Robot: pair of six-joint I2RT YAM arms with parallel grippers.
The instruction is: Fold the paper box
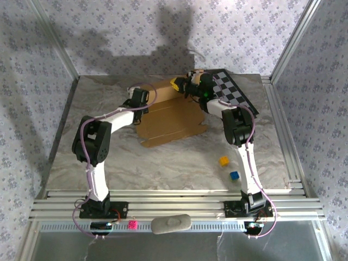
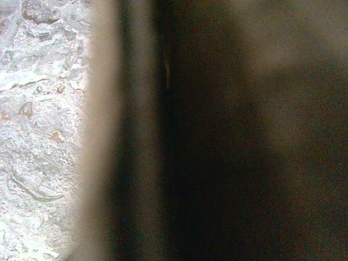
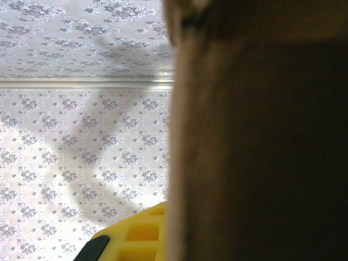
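From above, the paper box (image 1: 171, 122) is lying as a brown sheet at the rear middle of the marble worktop (image 1: 163, 168), its back flap standing raised. The left end effector (image 1: 136, 99) is sitting at the sheet's left edge. The right end effector (image 1: 180, 85) is reaching to the raised flap, beside a checkered board (image 1: 234, 95).

In the left wrist view, blurred cardboard is crowding the lens, so I cannot tell how that end effector stands.

In the right wrist view, cardboard is looming beside a yellow fingertip (image 3: 138, 234). This end effector is pressed together, though whether on the flap is unclear.
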